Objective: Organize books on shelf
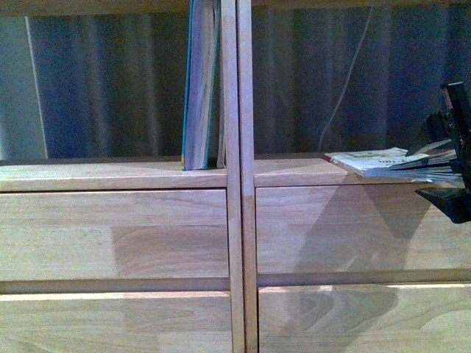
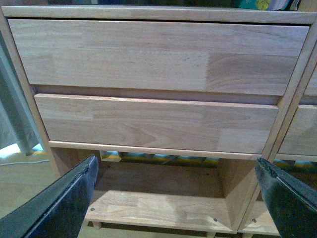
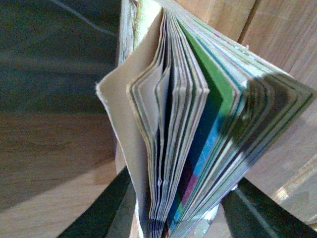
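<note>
The teal book (image 1: 199,81) is standing on the shelf (image 1: 239,220) — my right gripper (image 1: 440,170) is pinching the paperback (image 1: 375,160), not yet shelved; my left gripper (image 2: 177,166) is gaping empty.

Shelf (image 1: 118,235): light natural wood, banded grain. Upright book (image 1: 197,81) on shelf: teal cover. Paperback (image 1: 372,159): pale cover, green-blue pages.

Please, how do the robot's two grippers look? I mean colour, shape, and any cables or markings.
The left gripper has two glossy black jaws, broad and flat, narrowing to blunt tips. The right gripper is also black: blocky and angular in the front view, with dark flat jaws in its wrist view. No cables or markings show on either, and the arms are out of view.
</note>
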